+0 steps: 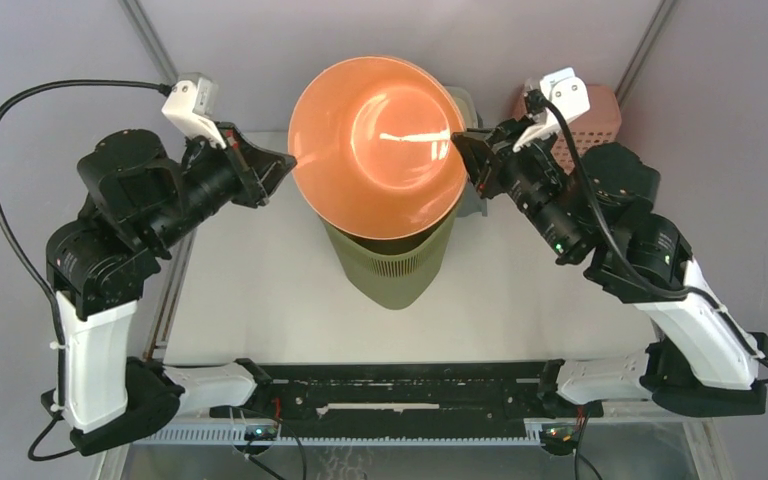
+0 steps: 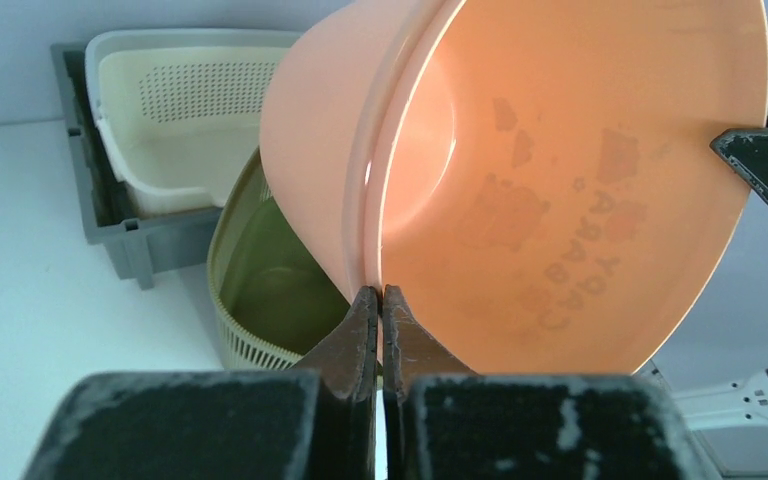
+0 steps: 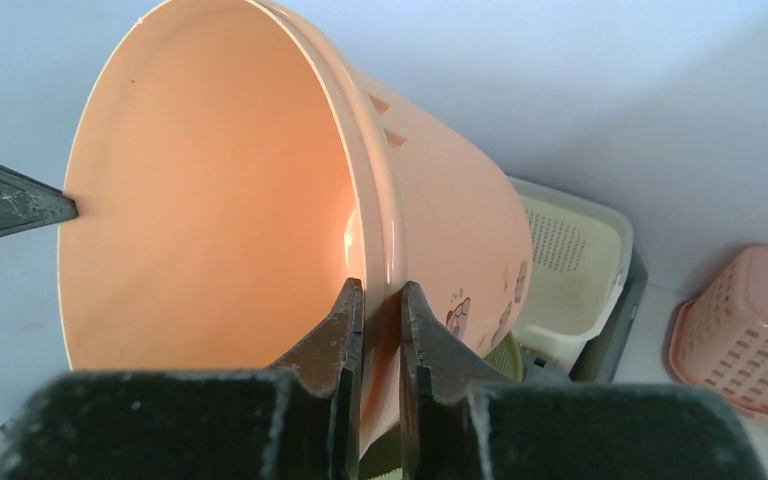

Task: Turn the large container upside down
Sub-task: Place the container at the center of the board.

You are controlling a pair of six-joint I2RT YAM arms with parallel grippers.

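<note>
The large container is an orange plastic bucket (image 1: 380,140), held in the air with its mouth facing the top camera. My left gripper (image 1: 290,160) is shut on its left rim, seen in the left wrist view (image 2: 380,292) with the rim pinched between the fingers. My right gripper (image 1: 458,150) is shut on the right rim, one finger inside and one outside the wall (image 3: 383,290). The bucket (image 2: 560,170) is tilted above an olive green slotted bin (image 1: 390,265). The bucket's outside (image 3: 450,230) has small cartoon prints.
The olive bin (image 2: 250,300) stands upright under the bucket at the table's middle. A cream perforated basket in a grey tray (image 2: 160,110) sits behind it, also in the right wrist view (image 3: 570,270). A pink basket (image 1: 600,115) is at the back right.
</note>
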